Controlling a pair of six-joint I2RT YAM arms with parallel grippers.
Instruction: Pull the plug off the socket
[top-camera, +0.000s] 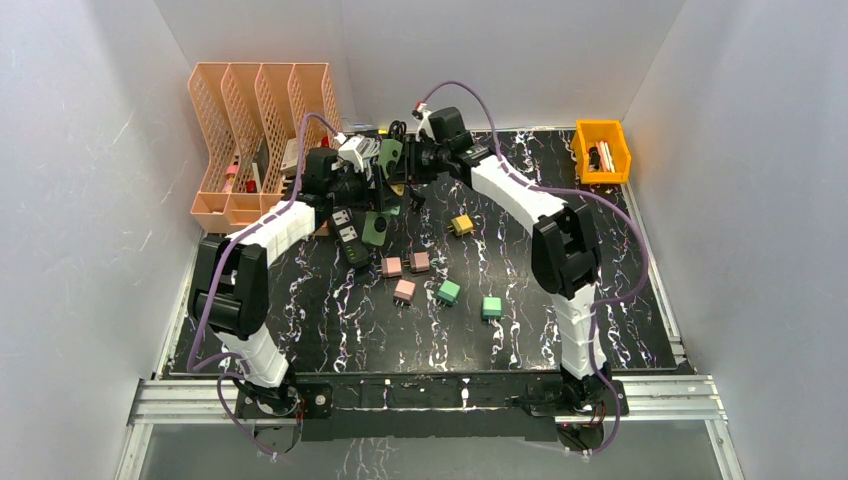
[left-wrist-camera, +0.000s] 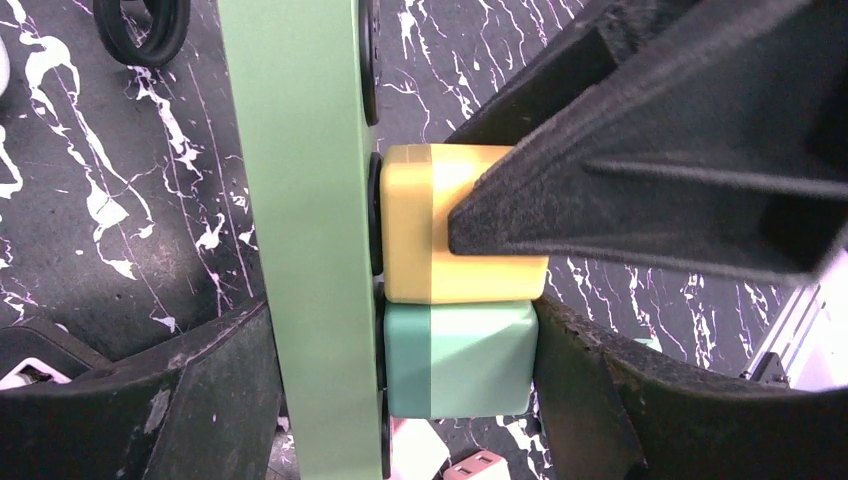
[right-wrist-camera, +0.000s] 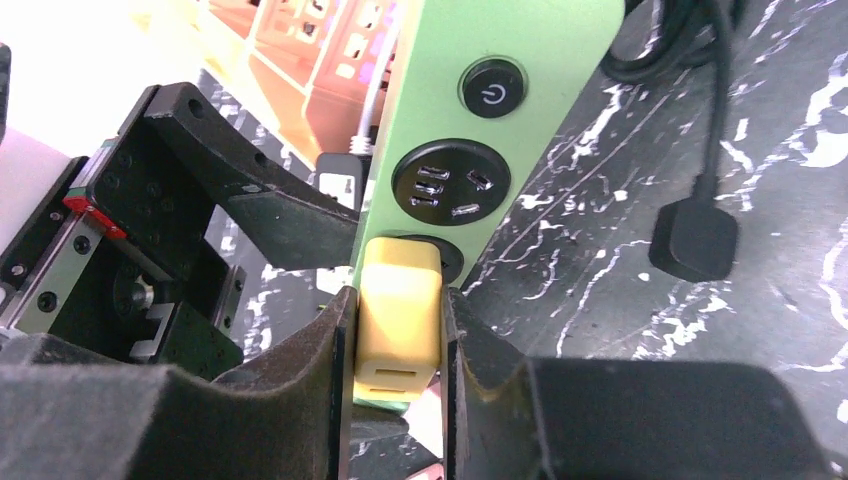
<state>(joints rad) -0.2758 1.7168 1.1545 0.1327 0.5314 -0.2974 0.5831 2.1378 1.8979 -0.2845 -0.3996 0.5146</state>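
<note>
A light green power strip (left-wrist-camera: 300, 240) is held up on edge over the table; it also shows in the right wrist view (right-wrist-camera: 500, 40) and the top view (top-camera: 389, 157). A yellow plug (right-wrist-camera: 398, 325) sits in its socket, with a teal plug (left-wrist-camera: 460, 360) in the socket beside it. My right gripper (right-wrist-camera: 398, 340) is shut on the yellow plug's sides. My left gripper (left-wrist-camera: 400, 335) clamps the strip, with one finger (left-wrist-camera: 130, 400) on its back and the other (left-wrist-camera: 650, 420) against the teal plug. One round socket (right-wrist-camera: 450, 180) is bare, below the power button (right-wrist-camera: 493, 88).
Several loose plugs lie mid-table: pink (top-camera: 404, 291), green (top-camera: 448, 292) and yellow (top-camera: 461, 224). A second dark power strip (top-camera: 348, 238) lies under the arms. An orange file rack (top-camera: 260, 120) stands back left and a yellow bin (top-camera: 601, 150) back right. A black adapter and cable (right-wrist-camera: 692, 240) lie nearby.
</note>
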